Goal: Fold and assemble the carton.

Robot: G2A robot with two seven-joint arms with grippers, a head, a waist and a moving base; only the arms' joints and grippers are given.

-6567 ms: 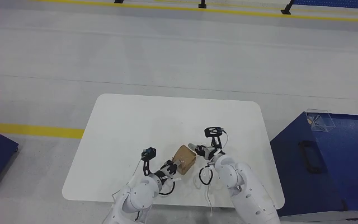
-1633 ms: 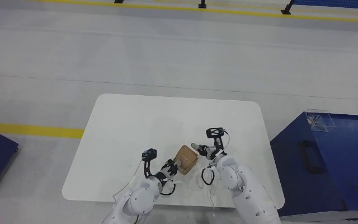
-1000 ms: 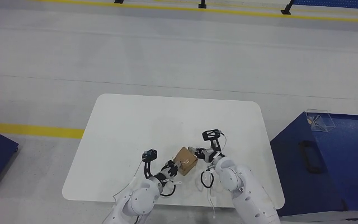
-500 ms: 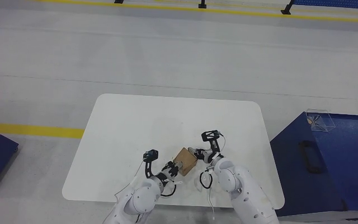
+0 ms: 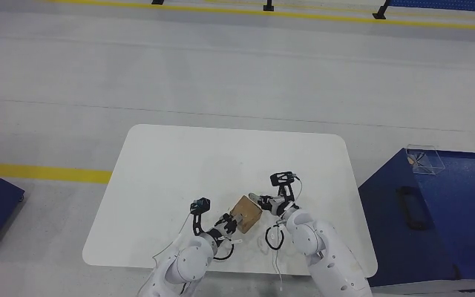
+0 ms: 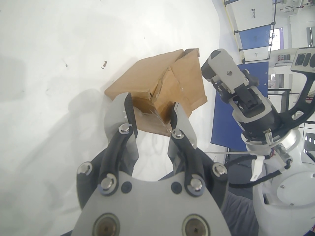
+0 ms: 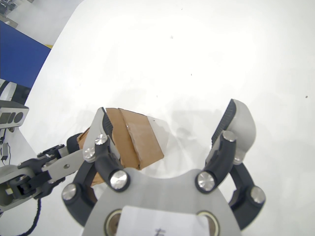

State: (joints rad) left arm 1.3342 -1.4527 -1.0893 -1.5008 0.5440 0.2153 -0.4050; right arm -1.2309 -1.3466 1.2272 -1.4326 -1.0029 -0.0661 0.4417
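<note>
A small brown cardboard carton (image 5: 244, 210) sits on the white table (image 5: 223, 156), close to the edge nearest the robot and between its two arms. The left gripper (image 6: 151, 110) is clamped on the carton's near corner, with one pad pressed to each side of the cardboard. In the left wrist view, the carton's (image 6: 169, 84) upper panels meet unevenly at a ragged seam, and one flap juts out past the box toward the other arm. The right gripper (image 7: 169, 114) is spread wide. One finger (image 7: 102, 126) lies against the carton's (image 7: 137, 136) side and the other hangs over bare tabletop, well apart from the box. From the top view, the left gripper (image 5: 228, 224) and right gripper (image 5: 261, 200) flank the carton at opposite corners.
</note>
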